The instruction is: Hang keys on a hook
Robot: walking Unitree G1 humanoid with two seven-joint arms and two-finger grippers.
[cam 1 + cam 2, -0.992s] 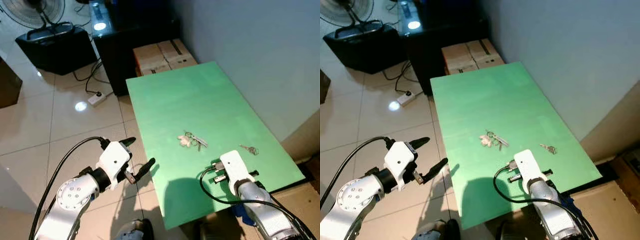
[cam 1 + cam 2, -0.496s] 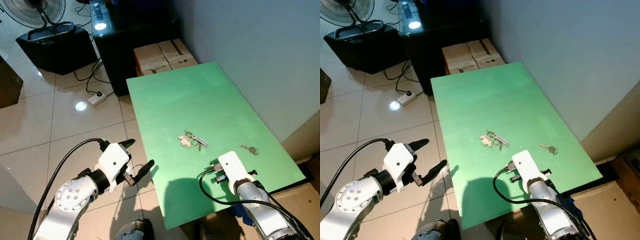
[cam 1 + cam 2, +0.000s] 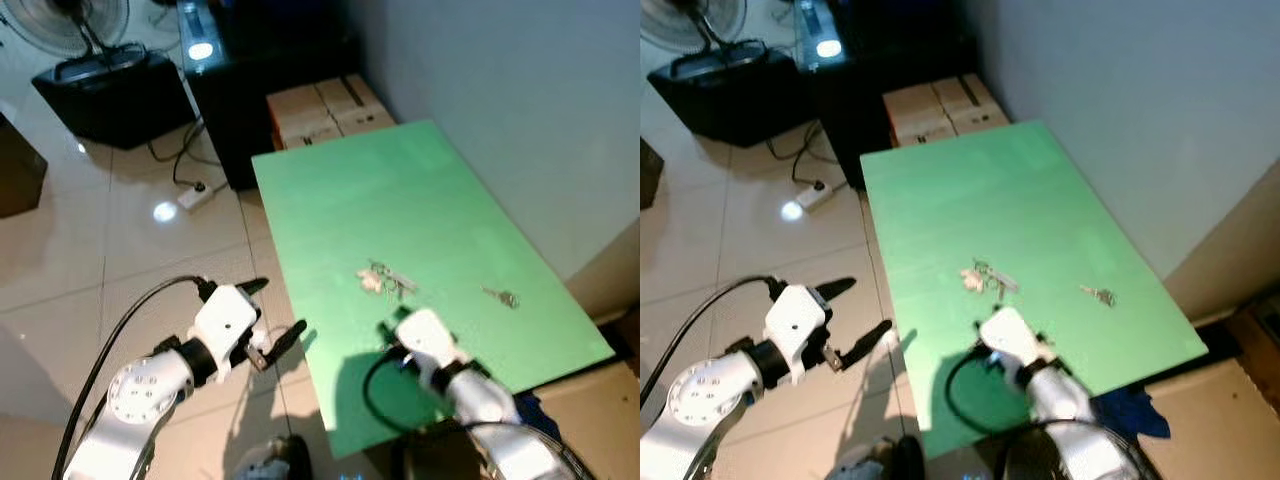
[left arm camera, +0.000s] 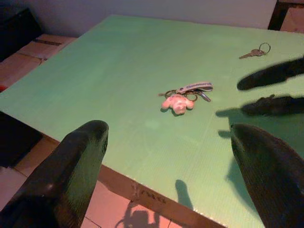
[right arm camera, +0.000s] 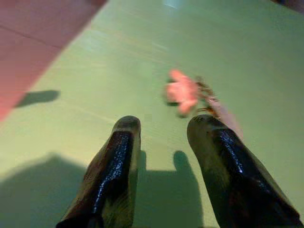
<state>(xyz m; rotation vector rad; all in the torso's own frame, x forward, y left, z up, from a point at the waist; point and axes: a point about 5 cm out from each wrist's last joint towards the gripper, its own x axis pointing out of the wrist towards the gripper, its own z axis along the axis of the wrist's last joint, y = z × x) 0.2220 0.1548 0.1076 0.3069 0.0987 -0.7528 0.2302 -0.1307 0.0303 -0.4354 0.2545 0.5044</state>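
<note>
Right wrist view: right end effector (image 5: 164,128) parted, seemingly near keys (image 5: 190,92).

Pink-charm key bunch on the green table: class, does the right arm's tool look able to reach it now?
Probably yes: the right tool is open just short of the pink-charm key bunch, with bare green table between them.

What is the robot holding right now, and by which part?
Nothing. The right end effector is open short of the key bunch; the left end effector is open beside the table.
</note>
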